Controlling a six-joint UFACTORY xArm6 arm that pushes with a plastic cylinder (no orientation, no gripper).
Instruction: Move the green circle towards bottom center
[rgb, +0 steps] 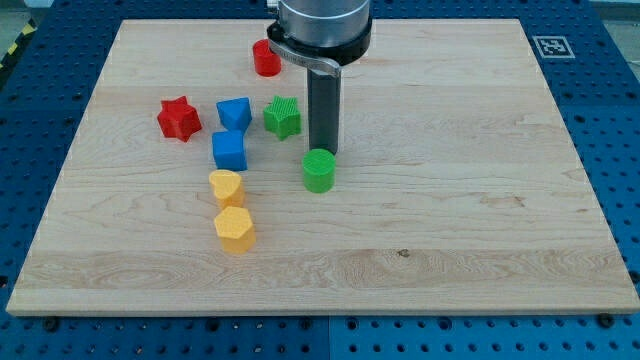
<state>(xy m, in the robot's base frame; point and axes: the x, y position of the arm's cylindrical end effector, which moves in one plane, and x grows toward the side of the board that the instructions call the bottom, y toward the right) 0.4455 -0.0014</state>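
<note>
The green circle (319, 171) is a short green cylinder standing near the middle of the wooden board (470, 210). My tip (322, 151) is at the lower end of the dark rod, right behind the green circle on the side toward the view's top, touching it or nearly so. The rod rises from there to the arm's round head at the view's top.
A green star (283, 116) lies left of the rod. Two blue blocks (234, 113) (229, 151), a red star (179, 118), a red cylinder (266, 58) and two yellow blocks (226, 187) (235, 229) lie further toward the view's left.
</note>
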